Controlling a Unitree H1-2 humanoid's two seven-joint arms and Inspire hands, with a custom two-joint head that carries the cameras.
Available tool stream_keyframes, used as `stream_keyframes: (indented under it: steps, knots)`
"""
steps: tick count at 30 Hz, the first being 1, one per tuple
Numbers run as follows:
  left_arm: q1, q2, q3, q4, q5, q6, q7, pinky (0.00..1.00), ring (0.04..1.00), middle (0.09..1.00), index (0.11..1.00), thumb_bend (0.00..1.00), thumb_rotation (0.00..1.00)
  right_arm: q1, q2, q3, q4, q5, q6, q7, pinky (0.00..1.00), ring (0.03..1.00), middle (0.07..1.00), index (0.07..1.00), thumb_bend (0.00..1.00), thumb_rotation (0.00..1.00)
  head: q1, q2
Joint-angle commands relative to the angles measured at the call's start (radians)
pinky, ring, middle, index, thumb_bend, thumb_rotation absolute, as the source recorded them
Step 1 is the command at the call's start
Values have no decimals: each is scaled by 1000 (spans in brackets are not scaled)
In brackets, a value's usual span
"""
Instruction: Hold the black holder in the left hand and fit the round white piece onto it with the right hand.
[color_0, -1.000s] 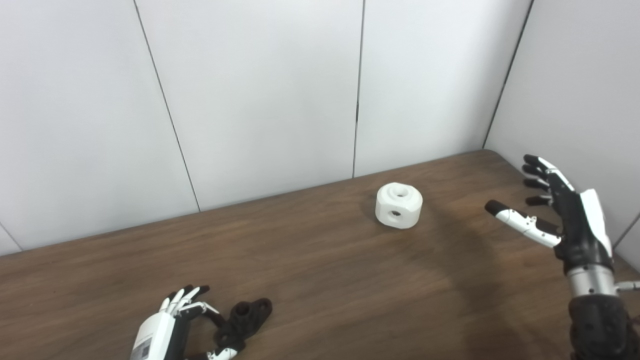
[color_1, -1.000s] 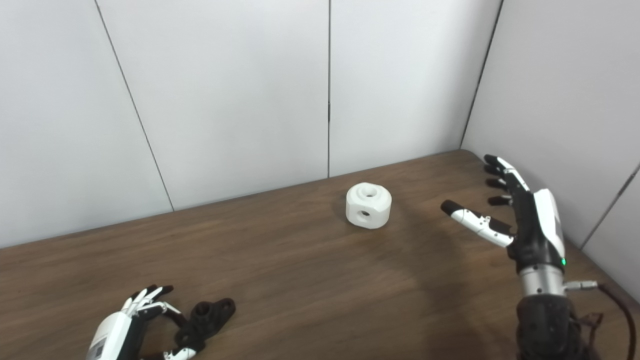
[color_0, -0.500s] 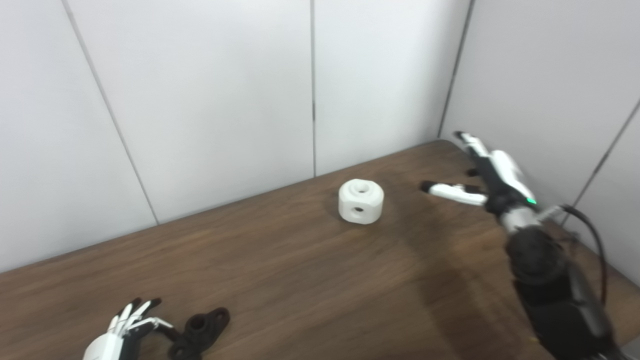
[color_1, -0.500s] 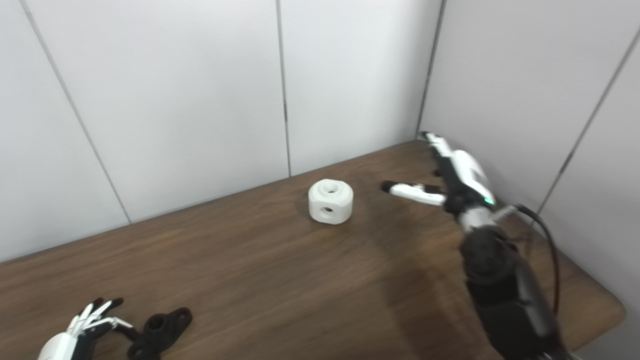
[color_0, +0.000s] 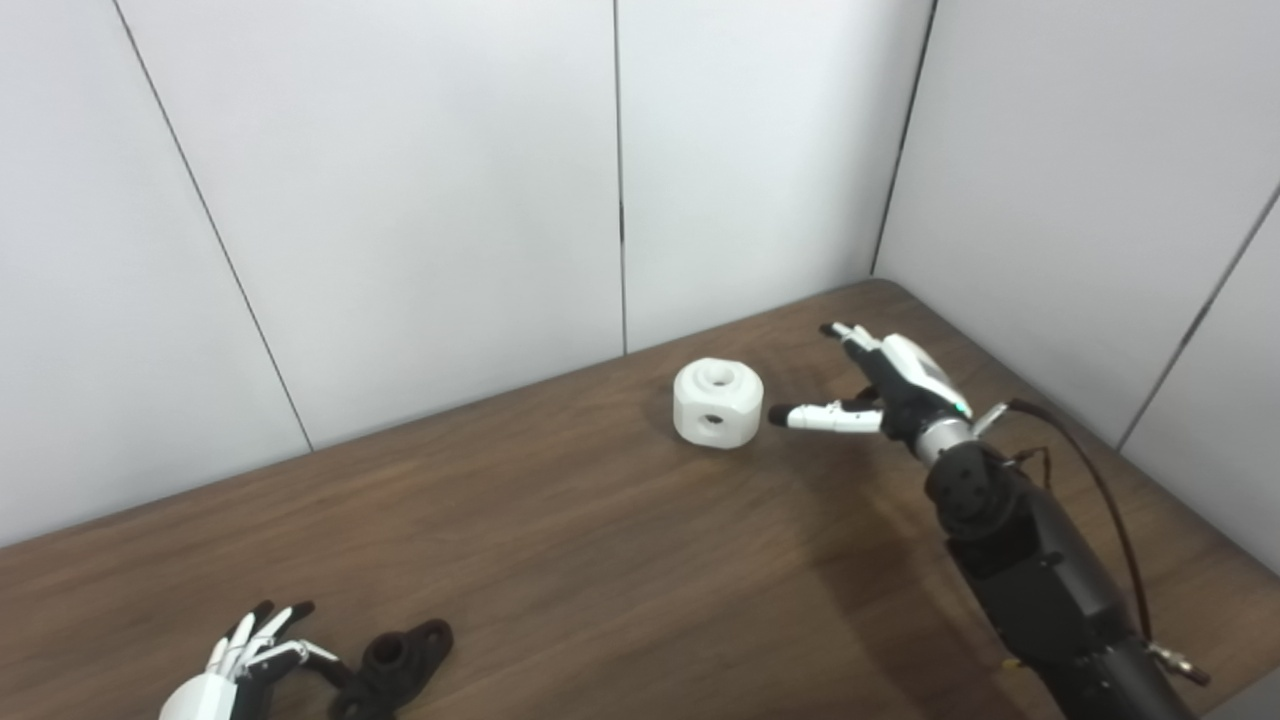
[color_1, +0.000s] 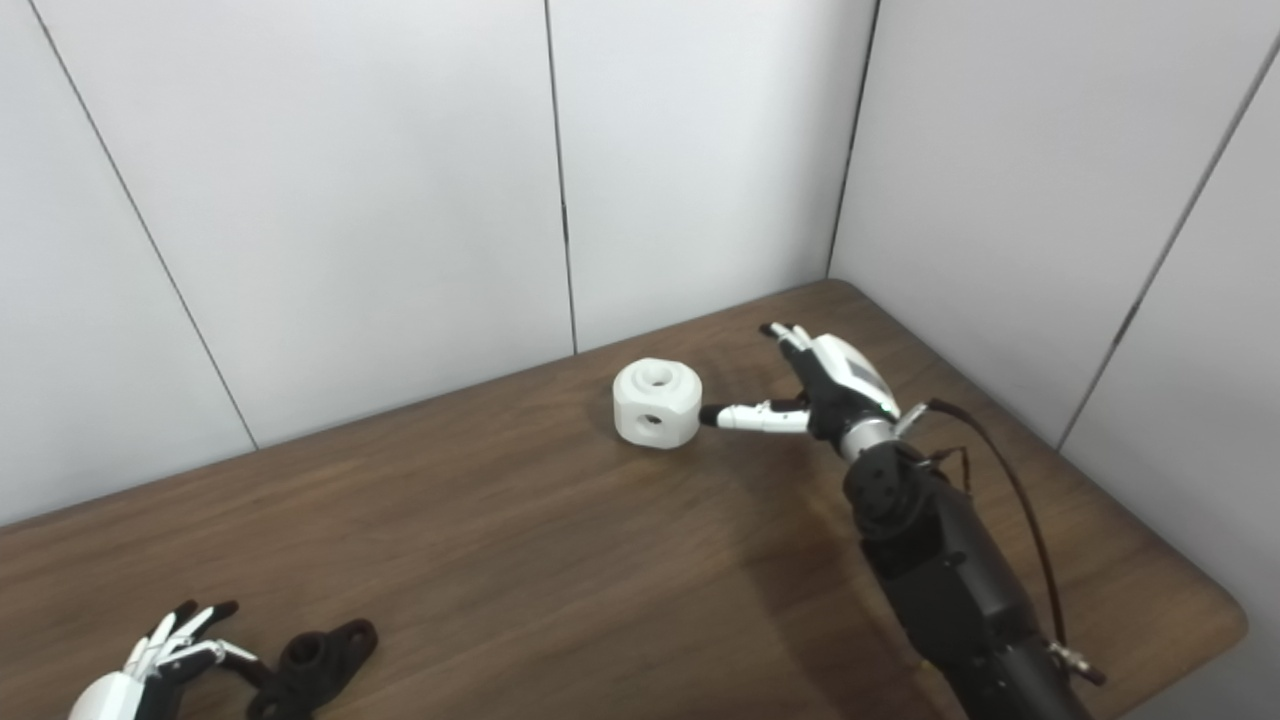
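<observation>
Reaching in since a moment ago, right hand (color_0: 890, 385) spreads wide beside the round white piece (color_0: 717, 402); left hand (color_0: 235, 672) has gripped the black holder (color_0: 395, 662); nothing fitted.

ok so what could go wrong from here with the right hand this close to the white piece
The right hand is open, its thumb tip almost at the side of the round white piece; a sideways nudge could slide the piece off toward the wall. The left hand holds the black holder, which is pinched between thumb and index finger and could be knocked loose.
</observation>
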Motion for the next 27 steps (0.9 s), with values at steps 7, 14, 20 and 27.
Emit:
stream_keyframes:
  steps: [7,14,20,27]
  knots:
    - [11,16,4,13,-5,-33,20,1000,969,887,481,512,45,-91,10,62,51,-2,-22,-44,767,1000,1000,945,1000,642,3,-8]
    - [14,15,4,12,-2,-29,15,1000,963,887,481,512,46,-124,24,86,109,12,-37,-58,818,1000,1000,944,1000,595,6,-13]
    - [18,12,5,9,-4,-25,11,1000,963,886,481,512,46,-154,25,121,156,-4,-46,-74,812,1000,1000,939,1000,579,7,-16]
    - [22,15,4,7,-5,-32,11,1000,959,890,481,512,46,-188,27,149,200,0,-43,-87,852,1000,1000,940,1000,560,11,-15]
